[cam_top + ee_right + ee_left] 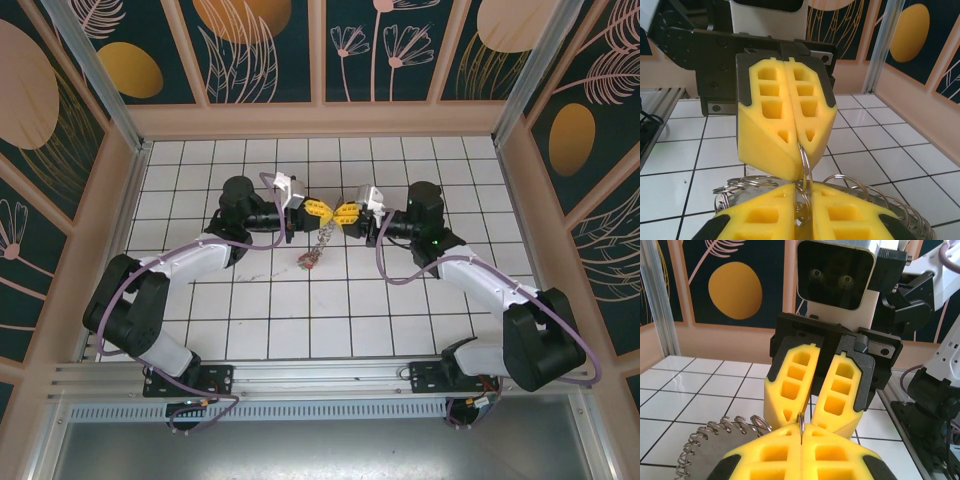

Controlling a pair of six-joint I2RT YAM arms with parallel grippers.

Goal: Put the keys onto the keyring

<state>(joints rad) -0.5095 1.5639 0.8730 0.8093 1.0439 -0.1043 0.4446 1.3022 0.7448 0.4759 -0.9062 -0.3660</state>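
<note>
My two grippers meet tip to tip over the middle of the tiled floor. The left gripper (pixel 320 211) (pixel 801 426) is shut on a thin wire loop of the keyring (pixel 700 447). That loop (pixel 806 162) runs on into the narrow gap of my right gripper (pixel 345 214) (pixel 802 192), whose yellow fingers (pixel 842 390) stand slightly apart around it. The silvery beaded keyring (pixel 322 238) trails down from the tips. The keys (pixel 308 262), with red and green heads, sit at its lower end. Several wire coils of the ring (pixel 890 200) spread under my right fingers.
The white tiled floor (pixel 300 310) is walled by wooden panels (pixel 320 118) at the back and on both sides. An aluminium rail (pixel 320 380) runs along the near edge, by both arm bases.
</note>
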